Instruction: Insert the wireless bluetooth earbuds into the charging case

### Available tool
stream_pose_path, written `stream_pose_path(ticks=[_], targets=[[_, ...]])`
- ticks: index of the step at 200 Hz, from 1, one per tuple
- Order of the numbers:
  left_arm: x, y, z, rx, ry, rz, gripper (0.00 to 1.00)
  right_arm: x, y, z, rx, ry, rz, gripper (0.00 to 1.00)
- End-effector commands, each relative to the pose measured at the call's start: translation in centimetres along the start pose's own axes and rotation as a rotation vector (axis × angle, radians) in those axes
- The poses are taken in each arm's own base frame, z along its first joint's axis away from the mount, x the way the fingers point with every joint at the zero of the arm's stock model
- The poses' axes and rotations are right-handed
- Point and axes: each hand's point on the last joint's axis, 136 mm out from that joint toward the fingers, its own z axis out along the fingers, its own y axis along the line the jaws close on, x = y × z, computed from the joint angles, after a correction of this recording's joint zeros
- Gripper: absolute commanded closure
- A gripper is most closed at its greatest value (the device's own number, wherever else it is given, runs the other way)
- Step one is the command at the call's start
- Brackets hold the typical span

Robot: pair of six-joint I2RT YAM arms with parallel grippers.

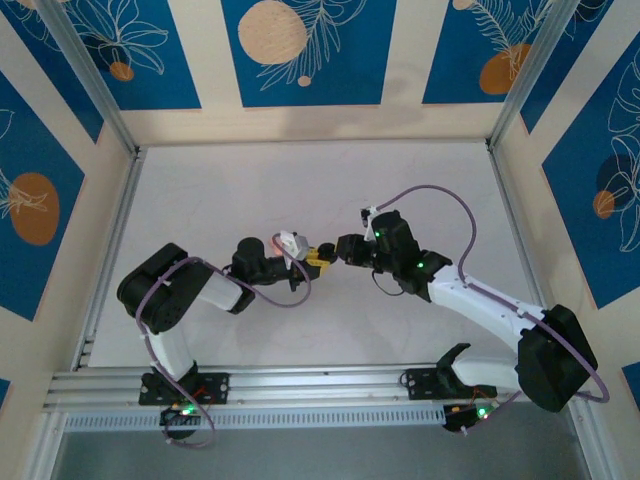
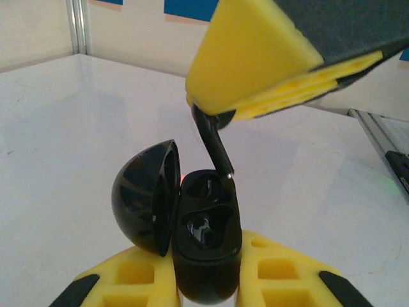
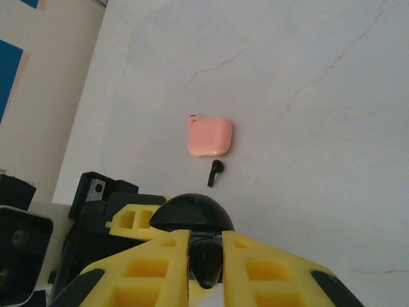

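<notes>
Clamping open black case (image 2: 204, 240) in left fingers (image 2: 137, 276) at lower centre, pinching dark earbud (image 2: 214, 144) in right fingers (image 2: 255, 57) just above its rim.

- Table (image 1: 300, 190): white, smooth, slightly glossy, with faint hairline veins.
- Walls (image 1: 205, 60): cream, on three sides of the table.
- Panels (image 1: 340, 80): blue, with white leaf outlines and orange or peach discs.
- Posts (image 1: 85, 75): two slanted aluminium profiles at the far corners.
- Rail (image 1: 320, 385): aluminium, along the near table edge, with a slotted strip (image 1: 320, 418) beside it.
- Light: soft and even.
</notes>
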Motion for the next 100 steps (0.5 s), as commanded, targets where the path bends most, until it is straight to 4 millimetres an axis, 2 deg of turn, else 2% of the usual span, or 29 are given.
stream_pose_path(ticks=[1, 100], targets=[[-1.47, 0.05, 0.4, 0.004, -0.055, 0.016, 0.81, -0.29, 0.39, -0.16, -0.013, -0.031, -0.036, 0.81], [-2.19, -0.01, 0.3, 0.004, -0.08, 0.021, 0.81, 0.69, 0.77, 0.16, -0.031, -0.002, -0.064, 0.81]])
